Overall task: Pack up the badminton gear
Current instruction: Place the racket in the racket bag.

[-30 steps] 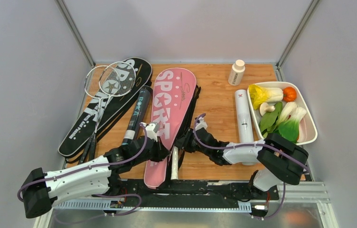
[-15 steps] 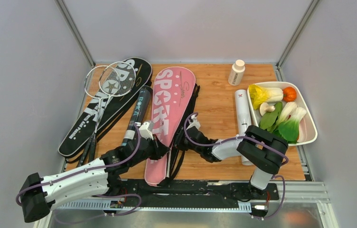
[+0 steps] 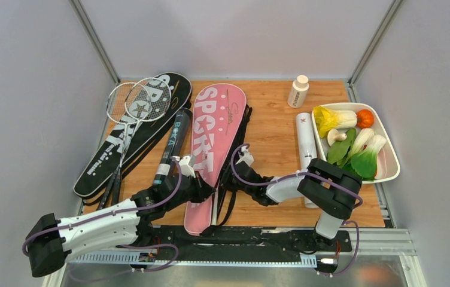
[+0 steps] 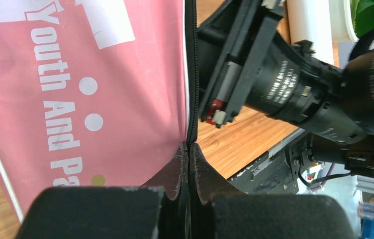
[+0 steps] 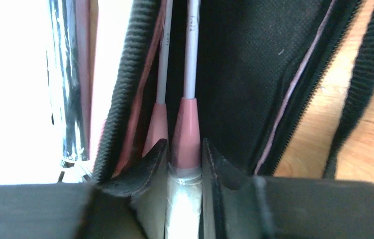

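Pink bag [image 3: 216, 134]: was pink with white "SPORT" lettering and a black zip.
Black bag [image 3: 145, 131]: was black with white lettering.
White rackets [image 3: 148, 100]: had white frames.
Pink rackets [image 5: 187, 132]: had pink cones and grey shafts.
Black tube [image 3: 173, 140]: was black with pale print.
White tube [image 3: 306, 146]: was white.
Tray [image 3: 393, 168]: was white.
Table [image 3: 270, 119]: was brown wood grain.

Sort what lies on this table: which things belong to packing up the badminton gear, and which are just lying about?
Belongs to the job: pink bag, black bag, white rackets, pink rackets in the pink bag, black tube, white tube.
Just lying about: small white bottle, white tray, toy vegetables.
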Tool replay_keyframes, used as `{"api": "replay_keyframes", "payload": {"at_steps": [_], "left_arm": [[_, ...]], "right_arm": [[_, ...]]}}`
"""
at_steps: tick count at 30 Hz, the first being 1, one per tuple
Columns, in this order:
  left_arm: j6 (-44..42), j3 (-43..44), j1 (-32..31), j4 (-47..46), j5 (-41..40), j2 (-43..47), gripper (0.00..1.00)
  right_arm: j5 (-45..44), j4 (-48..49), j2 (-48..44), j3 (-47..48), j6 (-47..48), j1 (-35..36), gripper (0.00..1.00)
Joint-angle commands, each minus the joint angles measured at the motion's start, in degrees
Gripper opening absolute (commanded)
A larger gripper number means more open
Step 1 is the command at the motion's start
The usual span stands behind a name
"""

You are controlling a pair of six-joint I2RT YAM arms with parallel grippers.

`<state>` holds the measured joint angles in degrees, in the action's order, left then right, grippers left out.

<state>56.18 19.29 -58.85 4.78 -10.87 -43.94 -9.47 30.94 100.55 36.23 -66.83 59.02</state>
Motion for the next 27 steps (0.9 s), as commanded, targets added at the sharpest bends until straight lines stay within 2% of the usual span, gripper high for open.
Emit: {"api": "replay_keyframes", "payload": {"at_steps": [1, 4, 9, 14, 17, 20, 22, 23, 25, 27], "left_arm": [[1.51, -2.06, -0.65, -7.73, 2.41, -0.38, 0.00], [1.58, -2.33, -0.66, -9.20, 2.55, -0.37, 0.00], [2.80, -3.31, -0.67, -9.82, 3.38, 1.45, 0.00], [4.40, -4.58, -0.65, -9.38, 2.10, 7.15, 0.00], [5.43, -6.00, -0.70, -9.46, 1.04, 7.49, 0.00], [5.86, -7.18, -0.67, -10.74, 0.97, 6.93, 0.00], [5.32, -8.11, -0.65, -11.61, 0.42, 5.97, 0.00], [4.81, -8.16, -0.65, -11.14, -0.13, 5.49, 0.00], [4.17, -8.10, -0.65, -10.48, -0.36, 3.94, 0.00], [3.81, -7.96, -0.65, -9.61, -0.42, 2.94, 0.06]], "right_arm": [[-1.65, 3.66, -3.63, -3.11, -0.51, 0.33, 0.22], [2.27, 5.94, -0.28, -0.83, -1.27, 0.53, 0.10], [6.22, 18.46, 5.86, -0.51, -6.78, 0.56, 0.03], [5.32, 23.51, 7.80, -0.71, -8.25, 0.55, 0.12], [5.56, 23.55, 9.67, -0.02, -8.86, 0.60, 0.16], [4.74, 28.40, 12.14, -1.69, -10.88, 1.06, 0.17], [5.36, 32.18, 14.01, -2.33, -10.88, 1.00, 0.25], [5.47, 32.29, 14.41, -2.49, -10.18, 0.95, 0.35], [5.80, 29.92, 13.68, -3.60, -9.98, 0.81, 0.49], [6.22, 28.97, 11.49, -5.48, -8.61, 0.58, 0.56]]}}
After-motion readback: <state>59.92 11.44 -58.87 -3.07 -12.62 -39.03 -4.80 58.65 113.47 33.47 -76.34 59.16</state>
